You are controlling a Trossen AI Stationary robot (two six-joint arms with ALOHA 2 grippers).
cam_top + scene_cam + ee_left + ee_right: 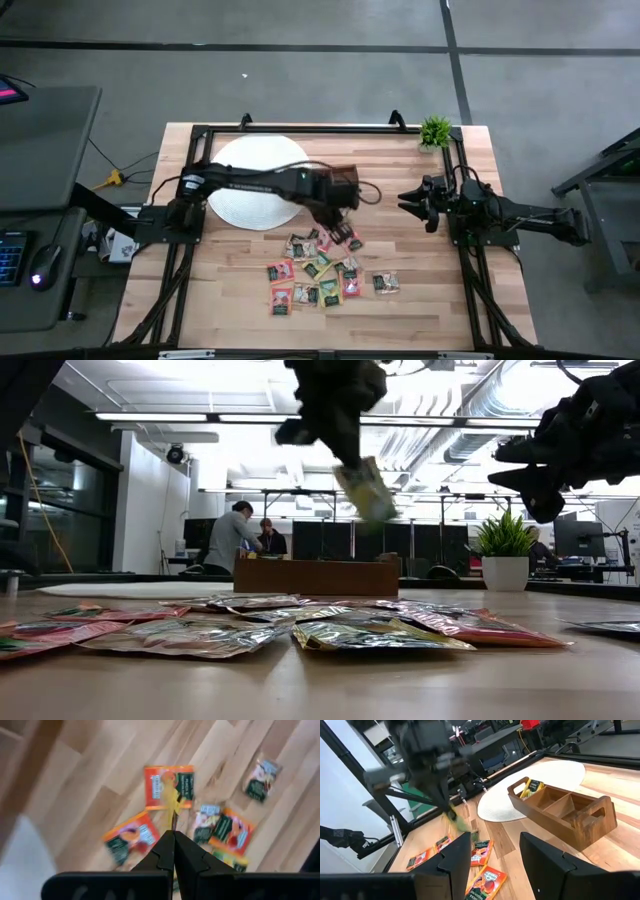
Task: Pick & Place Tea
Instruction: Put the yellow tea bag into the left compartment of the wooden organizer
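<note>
The left gripper [355,475], clamped on a yellow tea packet [366,490], hangs above the pile of tea packets [320,272]. The wooden tray [562,812] holds few; most remain on the table [440,300].

Open-plan robotics lab or tech workshop. Exposed ceiling ducts [480,405] and long strip lights [165,417] overhead. Rows of dark monitors [320,538] on benches behind the pale wooden butcher-block counter [430,310]. Two people [243,536] at workstations. Grey concrete floor [300,80].
</note>
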